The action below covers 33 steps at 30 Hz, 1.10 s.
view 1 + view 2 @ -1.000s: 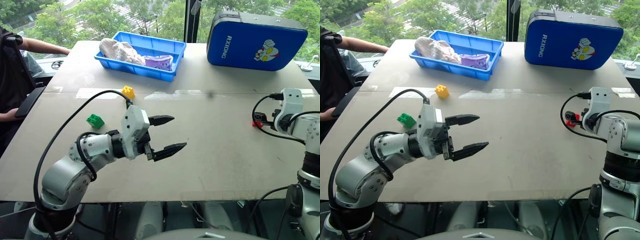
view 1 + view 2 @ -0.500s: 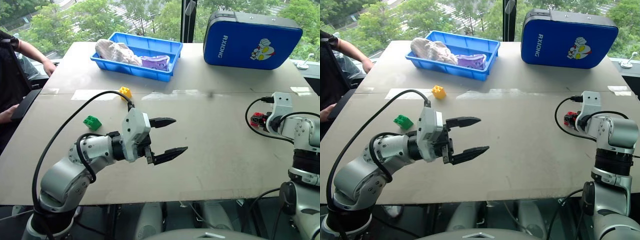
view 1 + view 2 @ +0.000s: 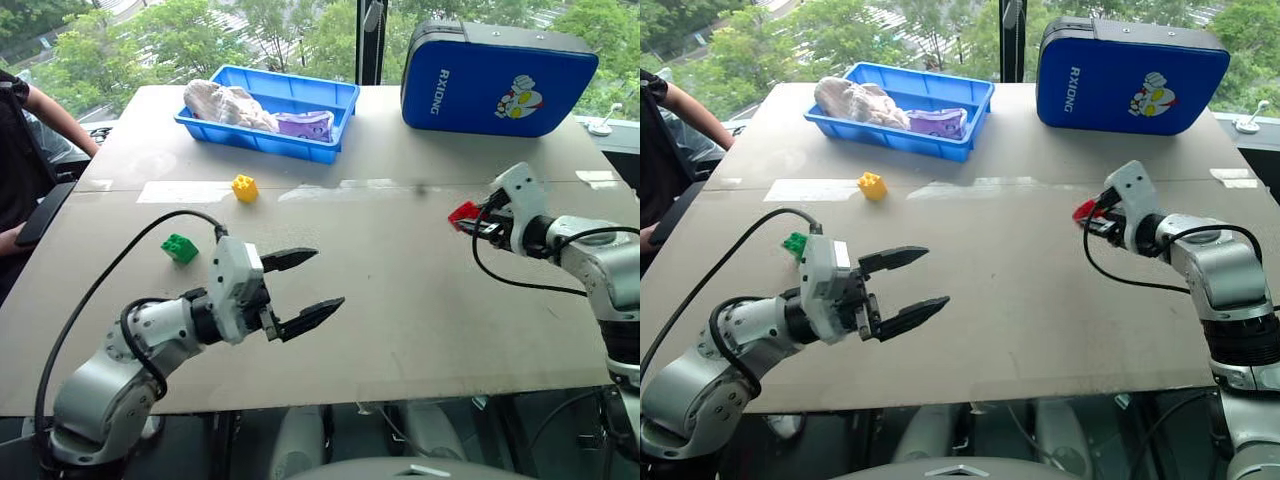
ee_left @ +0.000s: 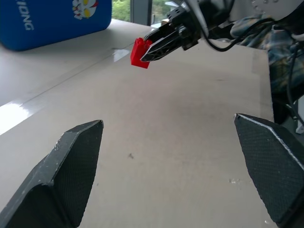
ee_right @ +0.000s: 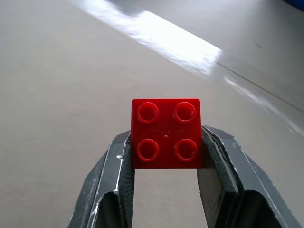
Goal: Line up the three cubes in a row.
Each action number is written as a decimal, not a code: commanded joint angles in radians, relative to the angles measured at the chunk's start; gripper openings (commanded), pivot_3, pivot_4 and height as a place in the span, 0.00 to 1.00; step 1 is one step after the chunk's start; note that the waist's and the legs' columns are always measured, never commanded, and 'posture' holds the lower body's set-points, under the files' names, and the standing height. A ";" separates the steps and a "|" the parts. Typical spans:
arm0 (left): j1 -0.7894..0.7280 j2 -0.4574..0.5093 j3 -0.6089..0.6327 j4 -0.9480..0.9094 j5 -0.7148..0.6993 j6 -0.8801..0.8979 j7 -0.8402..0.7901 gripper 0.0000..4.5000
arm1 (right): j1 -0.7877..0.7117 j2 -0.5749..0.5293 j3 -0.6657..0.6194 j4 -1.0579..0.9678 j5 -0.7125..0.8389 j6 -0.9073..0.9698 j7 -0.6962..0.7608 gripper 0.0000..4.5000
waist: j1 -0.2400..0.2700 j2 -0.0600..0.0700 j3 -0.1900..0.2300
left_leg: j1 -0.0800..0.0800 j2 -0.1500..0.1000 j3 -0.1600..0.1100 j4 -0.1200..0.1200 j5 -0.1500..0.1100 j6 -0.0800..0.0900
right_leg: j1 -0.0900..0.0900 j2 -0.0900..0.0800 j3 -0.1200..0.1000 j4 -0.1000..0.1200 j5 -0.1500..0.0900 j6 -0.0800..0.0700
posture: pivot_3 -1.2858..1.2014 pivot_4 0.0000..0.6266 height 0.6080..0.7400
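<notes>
Left eye view: right gripper (image 3: 468,217), clamped on red cube (image 3: 462,212), holds it off the table (image 3: 420,300) near the right edge, with yellow cube (image 3: 244,187) and green cube (image 3: 180,247) well apart toward the left edge (left gripper (image 3: 306,288) nearer them, jaws wide, empty).

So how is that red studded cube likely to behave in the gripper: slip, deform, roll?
The red cube looks like hard moulded plastic, so probably stiff and light. The right gripper clamps its flat sides squarely, so it likely won't twist, though smooth plastic could slip under a weak squeeze. With flat faces, it should sit still on the table rather than roll.
</notes>
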 commanded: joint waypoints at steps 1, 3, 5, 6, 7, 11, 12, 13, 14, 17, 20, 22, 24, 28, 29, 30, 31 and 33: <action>0.054 0.029 0.061 -0.016 -0.019 -0.034 -0.047 1.00 | -0.083 0.004 0.114 0.036 -0.030 -0.129 0.170 0.29 | 0.005 0.000 0.000 | 0.000 0.000 0.000 0.000 0.000 0.000 | 0.000 0.000 0.000 0.000 0.000 0.000 | 0.52 0.24 1.00; 0.088 0.042 0.091 -0.031 -0.049 -0.026 -0.065 1.00 | -0.129 0.013 0.192 0.089 -0.069 -0.200 0.250 0.29 | 0.007 0.000 0.000 | 0.000 0.000 0.000 0.001 0.000 0.000 | 0.000 0.000 -0.001 0.000 0.000 0.000 | 0.52 0.24 1.00; 0.127 0.059 0.128 -0.050 -0.071 -0.031 -0.093 1.00 | -0.170 0.019 0.257 0.151 -0.121 -0.281 0.312 0.29 | 0.012 0.000 0.000 | 0.000 0.001 -0.001 0.001 0.000 0.000 | 0.000 -0.001 -0.001 0.000 0.000 -0.001 | 0.52 0.24 1.00; 0.143 0.065 0.144 -0.058 -0.081 -0.031 -0.100 1.00 | -0.186 0.023 0.278 0.177 -0.139 -0.308 0.335 0.29 | 0.013 0.000 0.000 | -0.001 0.001 0.000 0.001 0.000 0.000 | 0.000 -0.002 -0.001 0.000 0.000 -0.001 | 0.52 0.24 1.00; 0.162 0.072 0.164 -0.065 -0.100 -0.024 -0.107 1.00 | -0.200 0.028 0.295 0.200 -0.154 -0.338 0.360 0.29 | 0.014 0.000 0.000 | -0.001 0.000 0.000 0.001 0.000 0.000 | 0.000 -0.002 -0.001 0.000 0.000 -0.001 | 0.52 0.24 1.00; 0.236 0.095 0.224 -0.088 -0.119 -0.019 -0.137 1.00 | -0.243 0.067 0.329 0.268 -0.195 -0.393 0.411 0.29 | 0.011 0.000 0.000 | -0.002 0.000 0.000 0.001 0.000 0.000 | 0.000 -0.003 -0.001 -0.001 0.002 -0.005 | 0.52 0.24 1.00; 0.244 0.098 0.230 -0.090 -0.120 -0.019 -0.137 1.00 | -0.250 0.074 0.331 0.281 -0.203 -0.403 0.419 0.29 | 0.010 0.000 0.001 | -0.002 0.000 0.000 0.001 0.000 0.000 | -0.001 -0.003 -0.001 -0.001 0.002 -0.005 | 0.52 0.24 1.00; 0.252 0.100 0.236 -0.092 -0.120 -0.020 -0.137 1.00 | -0.257 0.084 0.335 0.295 -0.214 -0.414 0.426 0.29 | 0.010 0.000 0.001 | -0.002 0.000 0.000 0.001 0.000 0.000 | -0.001 -0.003 -0.001 -0.001 0.002 -0.005 | 0.52 0.24 1.00; 0.255 0.101 0.238 -0.093 -0.119 -0.021 -0.136 1.00 | -0.262 0.091 0.336 0.307 -0.223 -0.423 0.432 0.29 | 0.010 0.001 0.001 | -0.002 0.000 0.000 0.001 0.000 0.000 | -0.001 -0.003 -0.001 -0.001 0.002 -0.005 | 0.52 0.24 1.00; 0.263 0.104 0.241 -0.094 -0.116 -0.023 -0.134 1.00 | -0.283 0.114 0.349 0.349 -0.257 -0.456 0.452 0.29 | 0.011 0.001 0.001 | -0.001 0.000 0.000 0.001 0.000 0.000 | -0.001 -0.003 -0.001 0.000 0.002 -0.005 | 0.52 0.24 1.00; 0.263 0.105 0.237 -0.096 -0.112 -0.025 -0.131 1.00 | -0.297 0.132 0.352 0.375 -0.276 -0.460 0.475 0.29 | 0.011 0.001 0.001 | -0.001 0.000 0.001 0.001 0.000 0.000 | -0.001 -0.003 -0.001 0.000 0.002 -0.005 | 0.52 0.24 1.00; 0.258 0.105 0.231 -0.097 -0.109 -0.026 -0.125 1.00 | -0.310 0.144 0.359 0.402 -0.295 -0.465 0.486 0.29 | 0.011 0.001 0.001 | -0.001 0.000 0.001 0.001 0.000 0.000 | -0.001 -0.003 -0.001 0.000 0.002 -0.005 | 0.52 0.24 1.00; 0.254 0.103 0.226 -0.099 -0.107 -0.026 -0.120 1.00 | -0.317 0.154 0.361 0.423 -0.307 -0.472 0.492 0.29 | 0.010 0.001 0.001 | -0.001 0.000 0.001 0.001 0.000 0.000 | -0.001 -0.003 -0.001 0.000 0.003 -0.005 | 0.52 0.24 1.00; 0.250 0.100 0.217 -0.105 -0.105 -0.023 -0.108 1.00 | -0.326 0.176 0.355 0.456 -0.323 -0.483 0.504 0.29 | 0.010 0.001 0.001 | -0.001 0.000 0.001 0.001 0.000 0.000 | -0.001 -0.003 -0.001 0.000 0.003 -0.005 | 0.52 0.24 1.00; 0.248 0.100 0.216 -0.105 -0.105 -0.021 -0.106 1.00 | -0.328 0.180 0.352 0.462 -0.325 -0.485 0.507 0.29 | 0.010 0.001 0.001 | -0.001 0.000 0.001 0.001 0.000 0.000 | -0.001 -0.003 -0.001 0.000 0.003 -0.005 | 0.52 0.24 1.00; 0.247 0.100 0.216 -0.104 -0.105 -0.021 -0.105 1.00 | -0.330 0.184 0.351 0.467 -0.327 -0.487 0.510 0.29 | 0.010 0.001 0.001 | -0.001 0.000 0.001 0.001 0.000 0.000 | -0.001 -0.003 -0.001 0.000 0.003 -0.005 | 0.52 0.24 1.00; 0.247 0.100 0.215 -0.104 -0.104 -0.021 -0.104 1.00 | -0.331 0.186 0.350 0.471 -0.328 -0.490 0.513 0.29 | 0.010 0.001 0.001 | -0.001 0.000 0.001 0.001 0.000 0.000 | -0.001 -0.003 -0.001 0.000 0.003 -0.005 | 0.52 0.24 1.00; 0.245 0.099 0.214 -0.106 -0.103 -0.020 -0.099 1.00 | -0.334 0.195 0.348 0.481 -0.332 -0.496 0.512 0.29 | 0.010 0.001 0.001 | -0.001 0.000 0.001 0.001 0.000 0.000 | -0.001 -0.003 -0.001 0.000 0.003 -0.005 | 0.52 0.24 1.00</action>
